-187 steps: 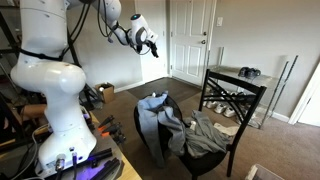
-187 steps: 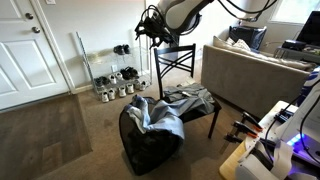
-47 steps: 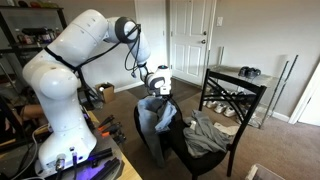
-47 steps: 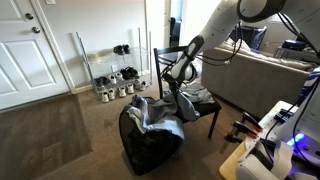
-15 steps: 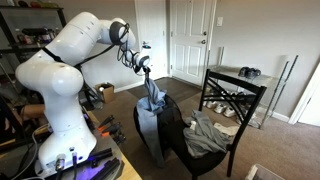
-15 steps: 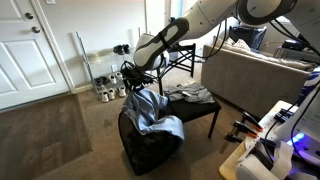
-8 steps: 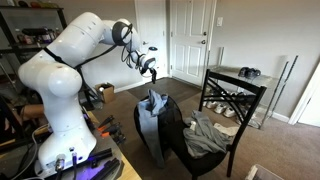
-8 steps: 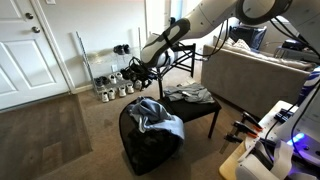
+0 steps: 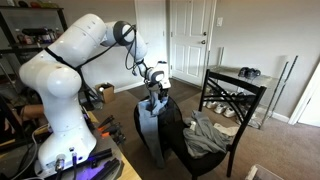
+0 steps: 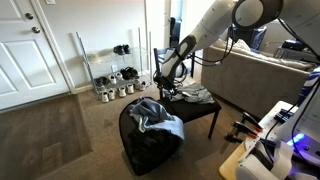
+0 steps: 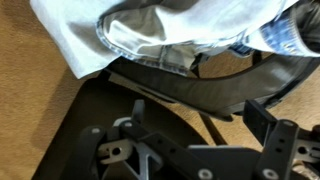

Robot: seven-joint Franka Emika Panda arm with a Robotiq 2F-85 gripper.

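- Hovering low with the robot's two-finger gripper spread wide and empty, touching no cloth.
- Heaped just beneath: crumpled pale-blue denim garment, slumped over the rim of the black soft fabric bag, seemingly propped up by that rim.
- Draped beside it on the black wooden chair: a rumpled grey cloth.

Bag mouth filled by heaped jeans, room left open above them, chair set close alongside, sofa placed behind, carpet left free toward door

Pale blue jeans, black bag (the carpet is tan).
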